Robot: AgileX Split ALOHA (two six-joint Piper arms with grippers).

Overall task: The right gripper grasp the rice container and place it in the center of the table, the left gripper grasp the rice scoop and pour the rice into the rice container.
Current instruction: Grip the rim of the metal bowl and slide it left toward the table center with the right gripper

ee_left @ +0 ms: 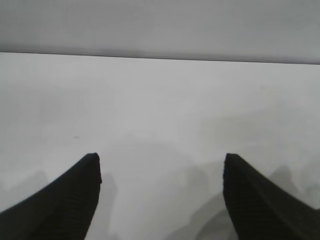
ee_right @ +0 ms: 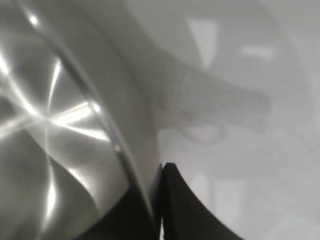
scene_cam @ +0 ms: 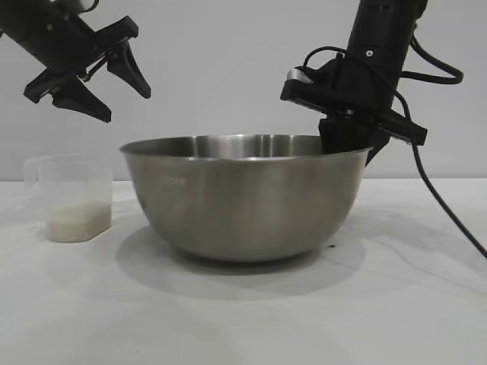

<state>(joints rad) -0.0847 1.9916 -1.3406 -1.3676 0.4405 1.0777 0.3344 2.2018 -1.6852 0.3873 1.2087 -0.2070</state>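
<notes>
The rice container (scene_cam: 243, 198), a big steel bowl, stands on the white table (scene_cam: 396, 304) near the middle. My right gripper (scene_cam: 344, 143) reaches down at the bowl's far right rim. In the right wrist view the right gripper (ee_right: 162, 169) is shut on the thin wall of the rice container (ee_right: 60, 125), one finger inside and one outside. The rice scoop (scene_cam: 72, 198), a clear plastic cup, sits left of the bowl with rice (scene_cam: 76, 222) in its bottom. Above the scoop, my left gripper (scene_cam: 126, 106) hangs open and holds nothing. In the left wrist view the left gripper (ee_left: 161, 160) shows only bare table (ee_left: 160, 100).
A black cable (scene_cam: 449, 213) trails from the right arm down to the table at the right. A plain pale wall (scene_cam: 228, 61) stands behind the table.
</notes>
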